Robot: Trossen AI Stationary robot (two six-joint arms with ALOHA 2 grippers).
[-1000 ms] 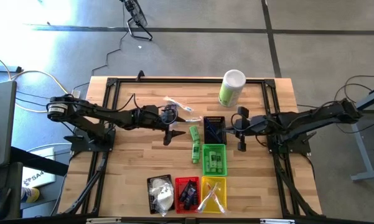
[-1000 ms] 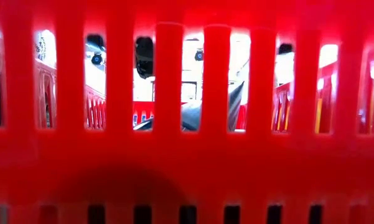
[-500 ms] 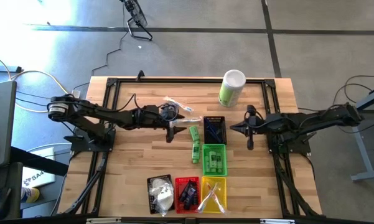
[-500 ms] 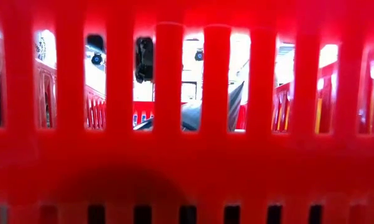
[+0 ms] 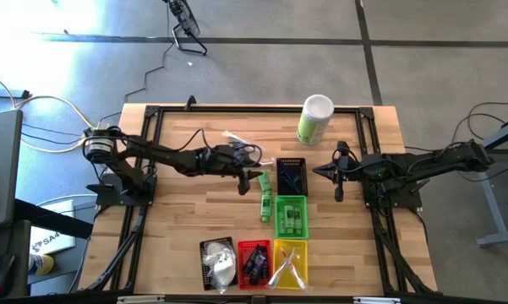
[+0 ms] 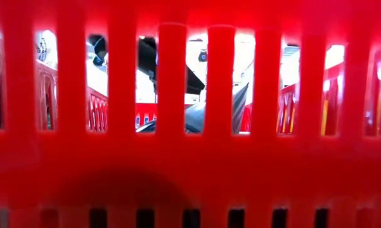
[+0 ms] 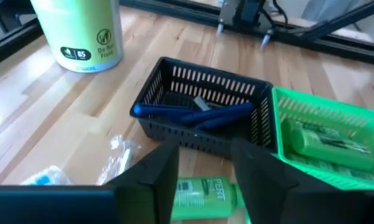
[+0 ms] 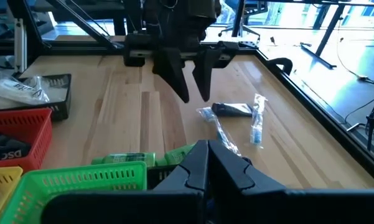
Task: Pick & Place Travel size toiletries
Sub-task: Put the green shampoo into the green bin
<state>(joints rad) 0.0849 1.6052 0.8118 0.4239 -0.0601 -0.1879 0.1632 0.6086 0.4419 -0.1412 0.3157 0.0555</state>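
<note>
Left gripper (image 7: pixel 204 163) is still above and short of a small green bottle (image 7: pixel 202 192), fingers partly open, empty; right gripper (image 5: pixel 338 184) hangs closed, empty

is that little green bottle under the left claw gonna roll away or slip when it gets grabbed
Probably prone to rolling: the green bottle lies on its side on bare wood and looks round. Its glossy surface suggests some slip. The left claw hasn't reached it yet; a finger on each side should help pin it. It looks small, so likely light.
</note>
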